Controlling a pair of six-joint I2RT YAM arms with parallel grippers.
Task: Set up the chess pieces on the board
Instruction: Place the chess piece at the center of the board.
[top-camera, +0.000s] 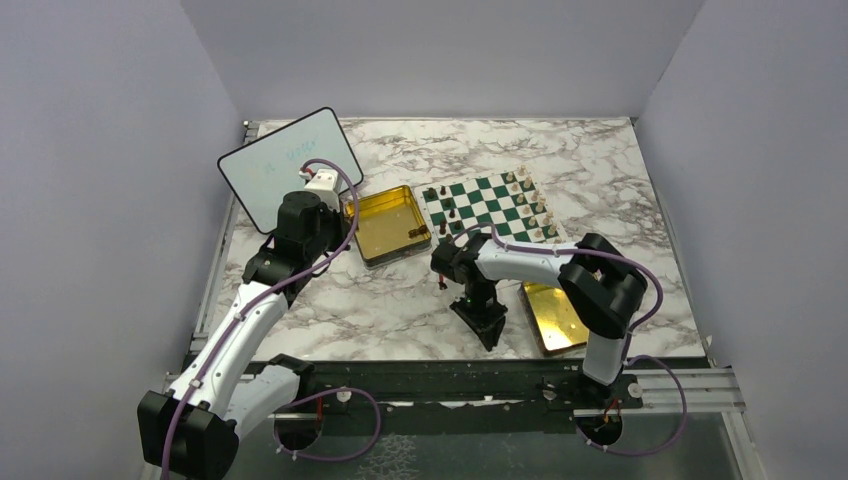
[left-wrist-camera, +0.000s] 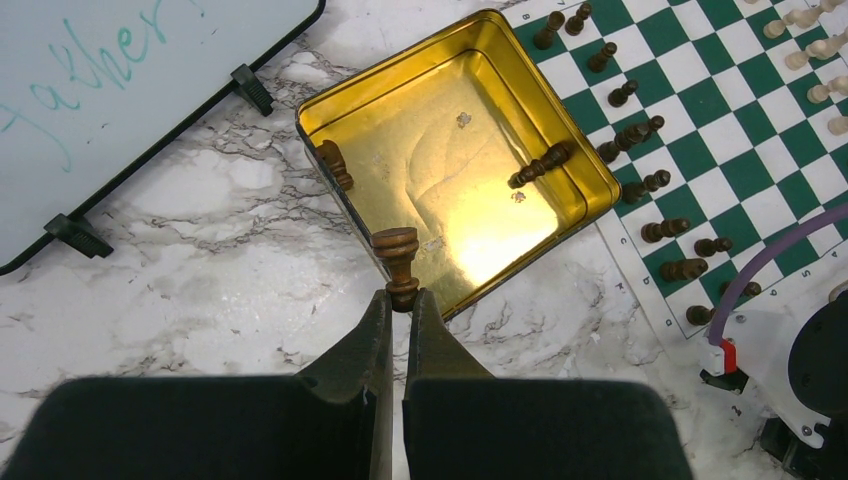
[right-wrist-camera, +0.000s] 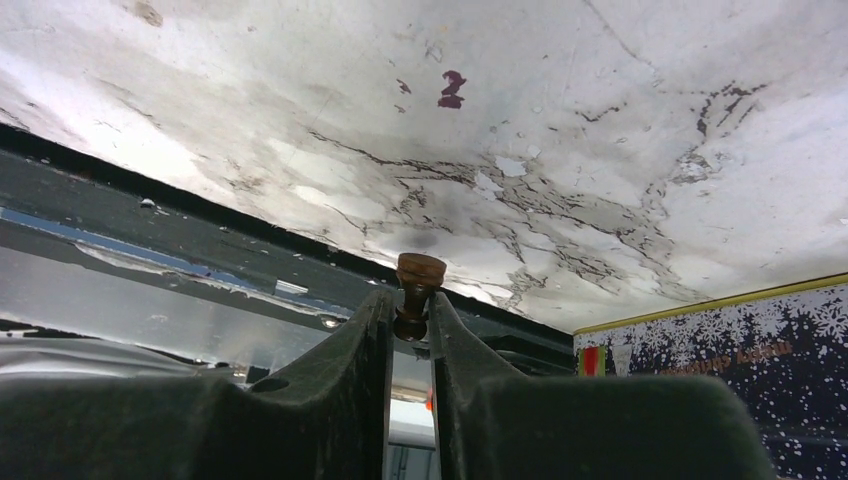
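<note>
- Board (top-camera: 483, 200) lay mid-table, nearer the far edge, with dark chess pieces (left-wrist-camera: 662, 231) along its left edge and cream pieces (top-camera: 537, 206) along its right.
- Left gripper (left-wrist-camera: 400, 300) was clamped tight on a brown piece (left-wrist-camera: 397, 262), at the left rim of the gold tin (left-wrist-camera: 440, 150) beside the board's left edge.
- Right gripper (right-wrist-camera: 412, 310) pinched a second brown piece (right-wrist-camera: 419, 285) off the board's near left corner.

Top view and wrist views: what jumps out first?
The green and white board near the middle of the marble table, partly lined with tiny pieces, stands out first. Beside it lies an open gold tin. Each arm pinches one: the left gripper a dark brown piece by the tin's rim, the right gripper a second brown piece.
</note>
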